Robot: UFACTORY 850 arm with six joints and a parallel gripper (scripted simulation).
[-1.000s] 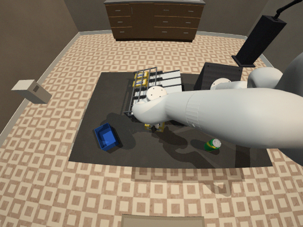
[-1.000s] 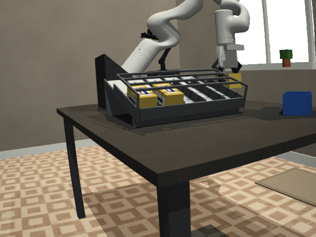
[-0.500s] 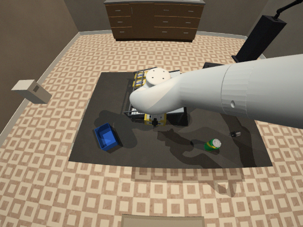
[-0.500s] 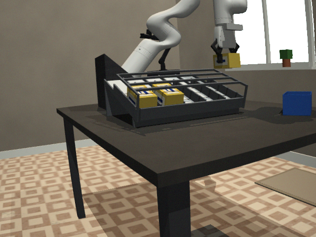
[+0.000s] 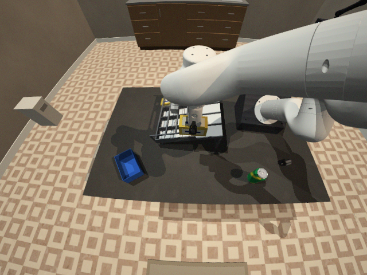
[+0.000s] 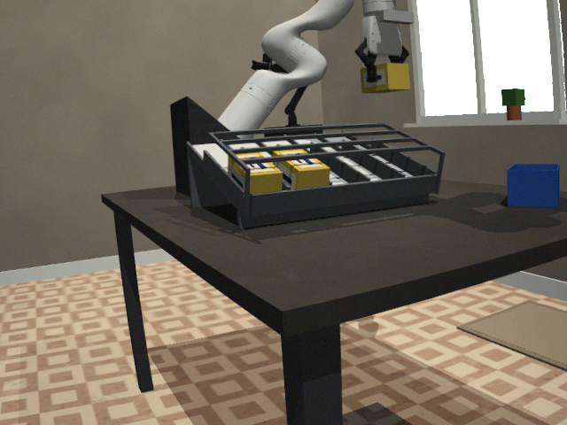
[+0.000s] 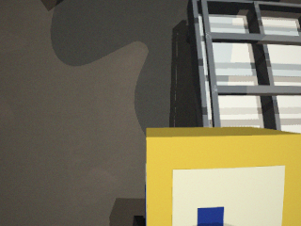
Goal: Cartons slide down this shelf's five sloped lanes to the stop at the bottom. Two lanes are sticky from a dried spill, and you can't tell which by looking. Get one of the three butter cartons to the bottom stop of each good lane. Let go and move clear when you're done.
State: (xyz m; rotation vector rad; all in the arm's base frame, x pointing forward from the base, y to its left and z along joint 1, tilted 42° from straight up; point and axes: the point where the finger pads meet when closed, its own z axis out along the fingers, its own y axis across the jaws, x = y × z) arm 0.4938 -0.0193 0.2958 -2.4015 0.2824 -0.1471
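Observation:
My gripper point(image 6: 383, 61) is shut on a yellow butter carton point(image 6: 384, 77) and holds it high in the air above the right part of the sloped shelf point(image 6: 320, 169). From above, the held carton point(image 5: 188, 127) hangs over the shelf's near side point(image 5: 189, 121). In the wrist view the carton point(image 7: 223, 179) fills the lower right, with the shelf's rails point(image 7: 249, 61) beyond it. Two more butter cartons point(image 6: 255, 173) point(image 6: 304, 168) sit side by side at the low front end of the two leftmost lanes, against the front rail. The other three lanes show only white strips.
A blue bin point(image 6: 532, 184) point(image 5: 128, 168) stands on the table beyond the shelf's right end. A green can point(image 5: 257, 175) and a small dark object point(image 5: 284, 161) lie on the table's near right. The arm's black base box point(image 5: 254, 115) stands beside the shelf.

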